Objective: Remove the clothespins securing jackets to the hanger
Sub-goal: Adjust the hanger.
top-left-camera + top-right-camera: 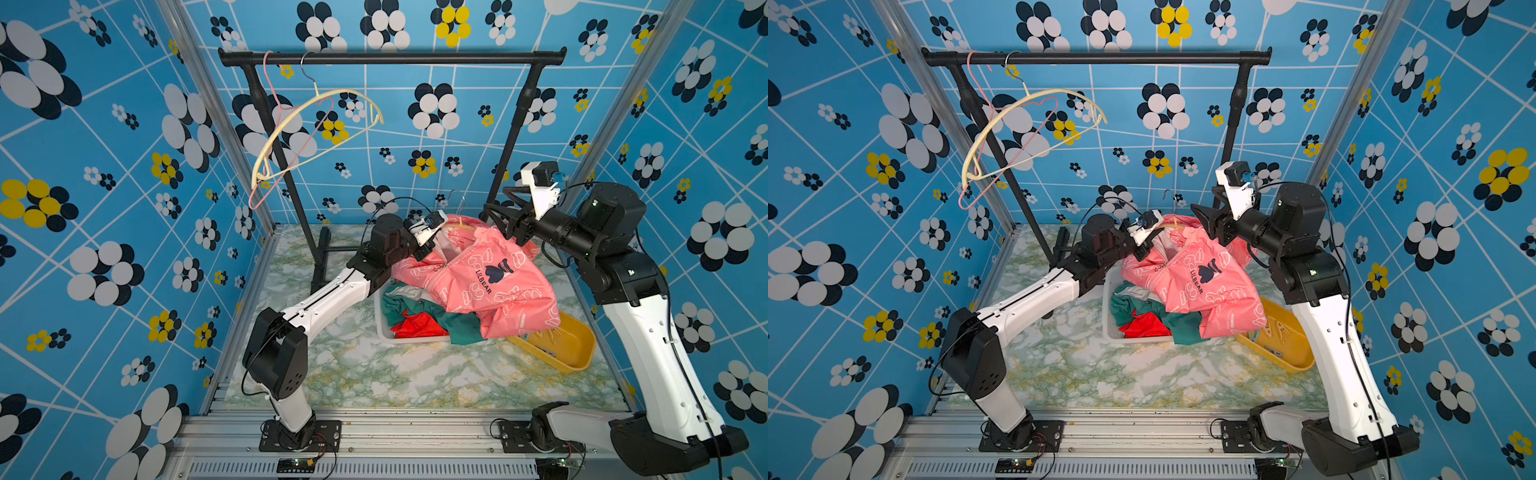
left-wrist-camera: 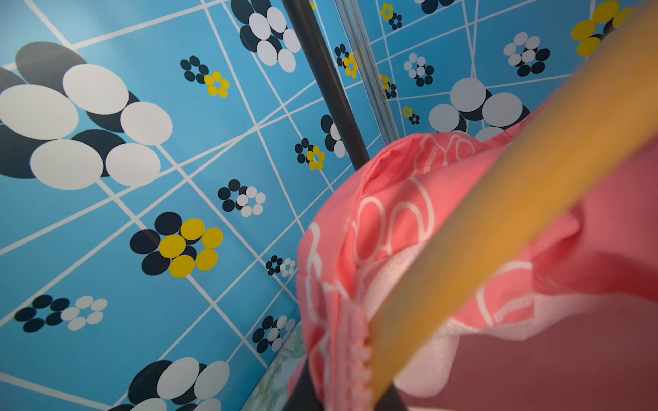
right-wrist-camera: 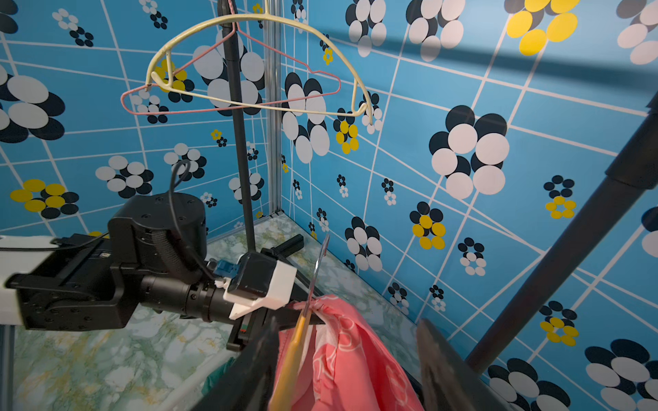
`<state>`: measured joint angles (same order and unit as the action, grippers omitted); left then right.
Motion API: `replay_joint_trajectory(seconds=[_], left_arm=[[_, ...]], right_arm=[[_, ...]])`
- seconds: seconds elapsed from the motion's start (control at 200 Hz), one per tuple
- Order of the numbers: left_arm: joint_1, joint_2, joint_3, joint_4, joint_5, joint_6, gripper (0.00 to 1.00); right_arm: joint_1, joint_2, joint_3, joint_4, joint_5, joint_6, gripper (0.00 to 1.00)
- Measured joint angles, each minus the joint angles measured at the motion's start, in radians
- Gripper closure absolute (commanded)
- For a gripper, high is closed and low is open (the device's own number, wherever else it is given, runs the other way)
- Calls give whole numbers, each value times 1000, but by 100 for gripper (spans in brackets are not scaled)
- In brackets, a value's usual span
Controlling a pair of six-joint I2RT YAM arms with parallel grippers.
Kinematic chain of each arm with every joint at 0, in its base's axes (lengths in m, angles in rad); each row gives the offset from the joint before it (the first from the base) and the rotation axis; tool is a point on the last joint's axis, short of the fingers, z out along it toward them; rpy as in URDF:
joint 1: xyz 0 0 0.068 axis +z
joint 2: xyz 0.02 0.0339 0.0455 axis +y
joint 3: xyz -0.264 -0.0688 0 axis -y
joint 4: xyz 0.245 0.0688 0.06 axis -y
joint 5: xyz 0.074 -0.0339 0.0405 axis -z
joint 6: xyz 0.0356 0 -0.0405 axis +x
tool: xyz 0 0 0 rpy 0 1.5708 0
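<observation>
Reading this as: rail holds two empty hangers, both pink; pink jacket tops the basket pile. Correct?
Wrong on colour. The rail holds two empty hangers, but they are one pink hanger and one cream hanger, as the right wrist view shows. The pink jacket does top the basket pile.

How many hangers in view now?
3: cream plastic hanger and pink wire hanger on the black rail; yellow hanger inside the pink jacket; the clothes pile may hide more.

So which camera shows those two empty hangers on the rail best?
The right wrist view: the cream hanger and the pink wire hanger face it nearly broadside, full width visible. Both top views show them overlapping, turned at a slant. The left wrist view shows neither.
</observation>
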<state>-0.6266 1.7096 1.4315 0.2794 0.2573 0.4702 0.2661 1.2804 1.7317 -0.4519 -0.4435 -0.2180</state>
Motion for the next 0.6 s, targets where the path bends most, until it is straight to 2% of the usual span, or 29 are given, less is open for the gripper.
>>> replay_joint_trajectory(seconds=[0.35,0.455,0.505,0.6], left_arm=[[-50,-11,-10,-31,-69,114,91],[-50,-11,-10,-32,-74,122,91],[-51,-11,-10,-32,-75,124,91],[-57,-12,-10,-32,-81,130,91]], right_arm=[[7,108,66,-91,-45,-11,38],[21,122,66,-107,-45,-15,42],[26,126,66,-114,-45,-19,50],[28,137,66,-117,-46,-18,76]])
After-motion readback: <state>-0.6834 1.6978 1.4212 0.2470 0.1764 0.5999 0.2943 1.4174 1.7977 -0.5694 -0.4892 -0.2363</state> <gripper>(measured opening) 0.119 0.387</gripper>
